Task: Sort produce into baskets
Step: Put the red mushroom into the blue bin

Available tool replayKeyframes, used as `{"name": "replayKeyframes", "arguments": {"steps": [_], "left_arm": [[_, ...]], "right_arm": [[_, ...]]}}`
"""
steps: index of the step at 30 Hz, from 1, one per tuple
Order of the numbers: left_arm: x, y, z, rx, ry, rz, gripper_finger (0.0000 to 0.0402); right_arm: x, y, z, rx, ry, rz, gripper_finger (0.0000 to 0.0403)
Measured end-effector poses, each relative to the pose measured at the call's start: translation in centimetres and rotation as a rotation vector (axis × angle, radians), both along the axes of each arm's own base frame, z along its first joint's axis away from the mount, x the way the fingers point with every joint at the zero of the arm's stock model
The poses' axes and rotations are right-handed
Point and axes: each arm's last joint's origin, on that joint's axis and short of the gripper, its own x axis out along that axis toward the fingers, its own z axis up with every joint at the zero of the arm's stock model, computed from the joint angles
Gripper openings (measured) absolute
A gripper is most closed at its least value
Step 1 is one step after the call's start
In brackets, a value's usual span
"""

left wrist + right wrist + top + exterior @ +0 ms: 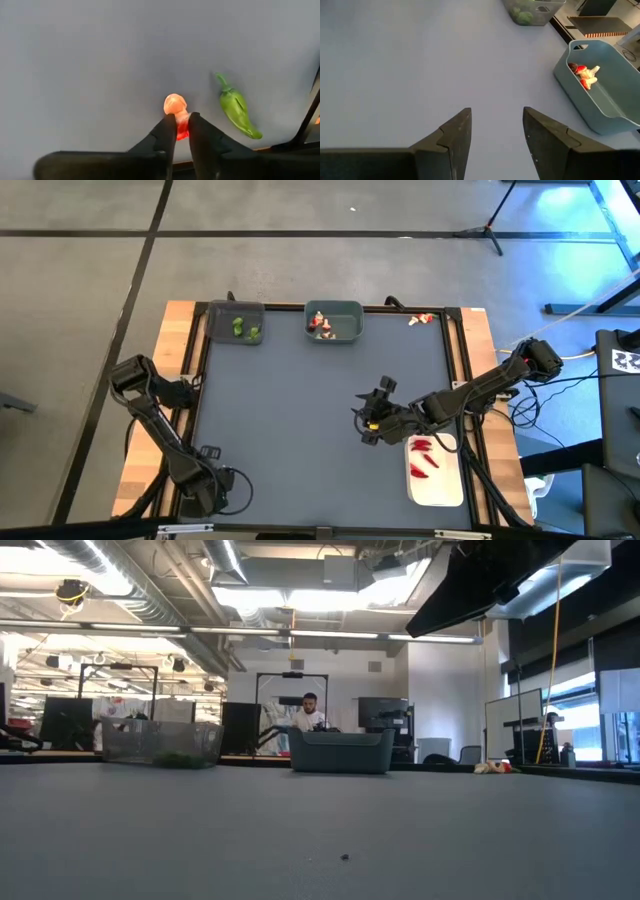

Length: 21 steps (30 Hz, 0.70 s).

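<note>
Pinched in the left claw (179, 131) near the surface's (300, 400) edge: a tan-and-red toy piece (176, 112), with a green pepper (236, 107) just beside it, not touching. Spread and empty over open mid-surface: the right claw (496, 130). Along the far edge: the teal bin (605, 95).

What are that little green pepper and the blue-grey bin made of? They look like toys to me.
The pepper looks like moulded plastic or rubber: smooth, glossy skin with a bright highlight, uniform green. The bin seems hard plastic with a matte finish: one even colour, rounded moulded rim and a cut-out handle. Neither can be confirmed by look alone.
</note>
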Motion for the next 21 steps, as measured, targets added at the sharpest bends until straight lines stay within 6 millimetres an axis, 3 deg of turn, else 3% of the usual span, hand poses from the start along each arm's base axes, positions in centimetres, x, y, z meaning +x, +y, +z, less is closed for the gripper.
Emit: {"name": "replayKeyframes", "arguments": {"steps": [5, 9, 15, 21], "left_arm": [[0.3, 0.4, 0.2, -0.001, 0.001, -0.01, 0.0008], [0.6, 1.5, 1.1, 0.01, 0.003, 0.003, 0.0005], [1.4, 4.0, 4.2, -0.04, -0.045, 0.035, 0.0004], [2.5, 7.9, 7.1, -0.058, -0.127, 0.116, 0.0003]], "right_arm": [[0.0, 0.1, 0.0, 0.018, 0.008, 0.019, 0.0176], [0.0, 0.2, -0.1, 0.034, 0.015, 0.037, 0.0176], [0.0, 0.1, 0.0, 0.035, 0.014, 0.037, 0.0176], [0.0, 0.1, 0.0, 0.035, 0.014, 0.036, 0.0176]]}}
